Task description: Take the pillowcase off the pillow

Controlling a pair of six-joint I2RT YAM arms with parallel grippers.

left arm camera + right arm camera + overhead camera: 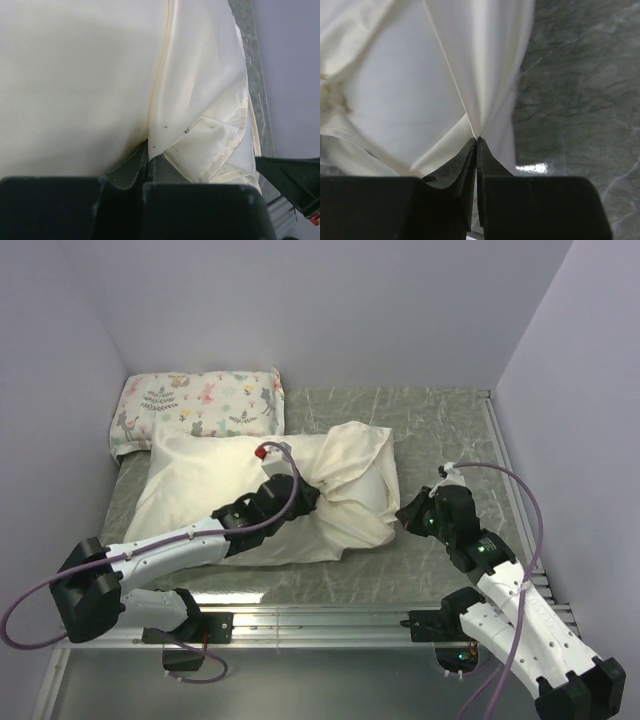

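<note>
The cream pillowcase is bunched over the right half of the pillow, with creases running to both grippers. The whiter pillow shows at the right end, in the pillowcase's opening. My left gripper is on top of the pillow's middle, shut on a fold of the pillowcase. In the left wrist view the fabric enters the shut jaws next to its folded hem, with more of the pillowcase to the left. My right gripper is at the right edge, shut on a pinch of pillowcase.
A small floral animal-print pillow lies at the back left, touching the big pillow's far edge. The grey marble table is bare at the back right and along the front. Walls close in on three sides.
</note>
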